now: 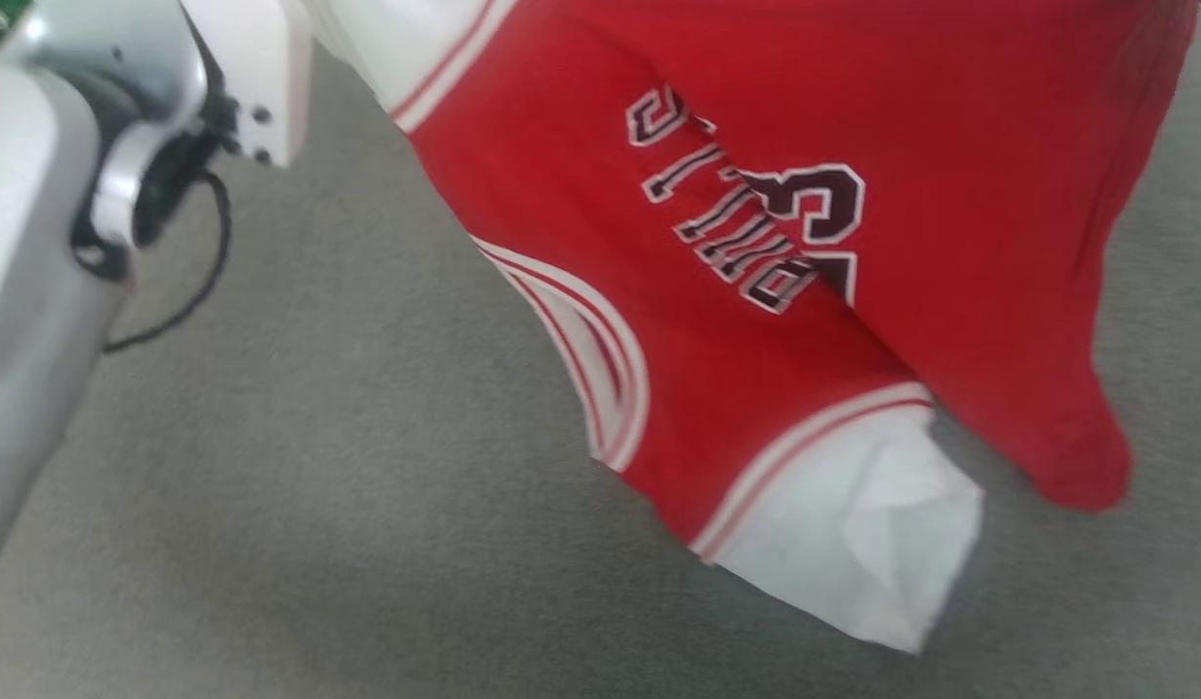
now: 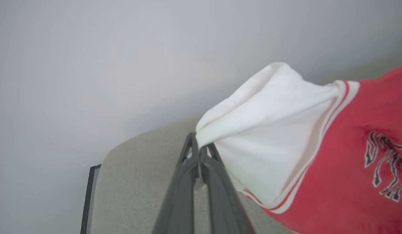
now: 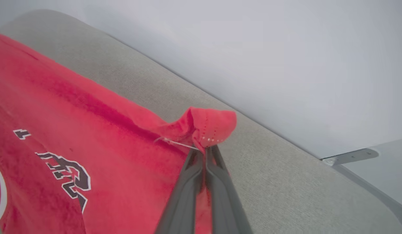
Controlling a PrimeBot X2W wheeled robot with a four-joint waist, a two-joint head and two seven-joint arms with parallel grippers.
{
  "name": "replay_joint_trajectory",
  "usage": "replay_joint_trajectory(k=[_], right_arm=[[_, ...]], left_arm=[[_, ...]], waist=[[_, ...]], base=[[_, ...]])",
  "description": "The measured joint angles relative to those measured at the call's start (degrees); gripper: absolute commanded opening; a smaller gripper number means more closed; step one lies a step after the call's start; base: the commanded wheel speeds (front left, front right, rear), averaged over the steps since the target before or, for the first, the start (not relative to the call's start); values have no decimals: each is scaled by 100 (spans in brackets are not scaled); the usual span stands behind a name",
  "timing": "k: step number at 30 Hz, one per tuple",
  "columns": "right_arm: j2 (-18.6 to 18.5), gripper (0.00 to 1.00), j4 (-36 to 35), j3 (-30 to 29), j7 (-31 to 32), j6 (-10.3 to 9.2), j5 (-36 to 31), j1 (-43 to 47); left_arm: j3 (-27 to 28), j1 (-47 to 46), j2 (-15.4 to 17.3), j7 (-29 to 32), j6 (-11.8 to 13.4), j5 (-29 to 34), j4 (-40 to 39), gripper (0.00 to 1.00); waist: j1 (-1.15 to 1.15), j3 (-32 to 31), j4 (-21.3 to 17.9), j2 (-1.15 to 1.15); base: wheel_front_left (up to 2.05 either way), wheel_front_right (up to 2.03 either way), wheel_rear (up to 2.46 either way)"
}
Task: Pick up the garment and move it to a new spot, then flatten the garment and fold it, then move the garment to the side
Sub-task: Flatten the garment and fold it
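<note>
Garment [image 1: 775,291]: soft red knit, hung between both arms over the grey felt-like counter [image 1: 299,505].
Left jaws: pinched shut on a white sleeve tip [image 2: 213,128].
Right jaws: pinched shut on a red corner [image 3: 213,125].
Risk: small bites could slip; the free sleeve [image 1: 852,544] might drag and bunch.

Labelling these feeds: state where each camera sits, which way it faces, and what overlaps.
Head view: on the head, facing down at the garment over a grey surface; pale arm at upper left.
Left wrist view: on that wrist, looking along the left gripper, shut on the white sleeve.
Right wrist view: likewise, along the right gripper, shut on a red corner.
Shared: all three show the garment's lettering.
</note>
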Motion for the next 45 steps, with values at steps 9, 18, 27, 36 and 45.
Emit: replay_joint_trajectory(k=[9, 18, 27, 36, 45], right_arm=[[143, 0, -87, -125, -41, 0, 2, -99], [520, 0, 433, -293, -561, 0, -327, -469], [1004, 0, 1413, -208, -2253, 2, -1158, -1341], [1449, 0, 2624, -100, -4197, 2, -2227, -2238], [1540, 0, 2825, 611, -3738, 2, -1538, -1469]], left_arm=[[-54, -686, -10, 169, -304, 23, 565, 0], [-65, -1614, -392, -457, -493, 215, 1605, 0], [-29, -2939, -746, -2271, -493, 853, 2908, 0], [32, -4024, -1031, -4254, -413, 1246, 3796, 0], [-293, -3167, -1257, -3930, -1233, 1031, 4831, 0]], waist=[[0, -473, -479, 0], [0, -498, -815, 0], [0, 55, -873, 0], [0, 464, -803, 0], [0, 561, -557, 0]], base=[[0, 0, 0], [0, 0, 0], [0, 0, 0], [0, 0, 0], [0, 0, 0]])
